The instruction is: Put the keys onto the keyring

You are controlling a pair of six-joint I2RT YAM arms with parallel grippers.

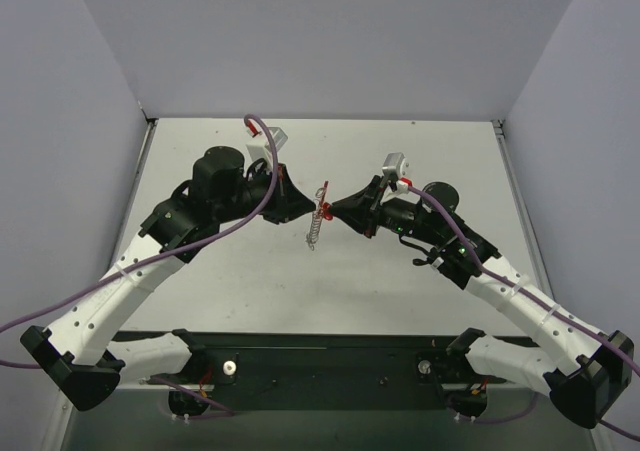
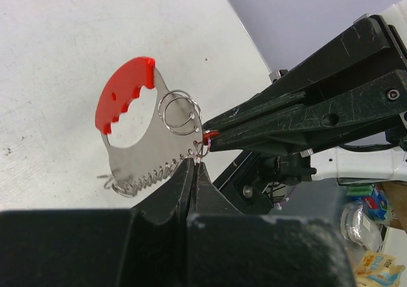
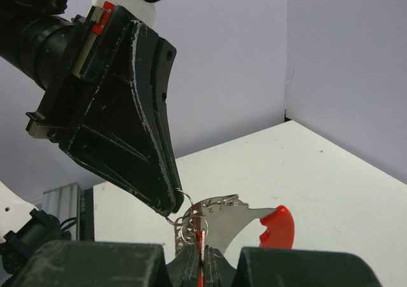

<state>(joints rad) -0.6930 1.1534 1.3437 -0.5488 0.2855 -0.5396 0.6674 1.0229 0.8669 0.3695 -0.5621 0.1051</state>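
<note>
Top external: keyring held aloft between both arms

The keyring (image 2: 122,163) is clamped at its toothed silver edge by the left gripper (image 2: 193,172), red arc (image 2: 121,96) farthest from both. Just beside that grip, at the keyring's rim, a red-tagged key (image 3: 201,241) is pinched by the right gripper (image 2: 210,136).

Keyring (image 2: 122,96) between left gripper (image 2: 193,167) and right gripper (image 3: 201,241)
</note>
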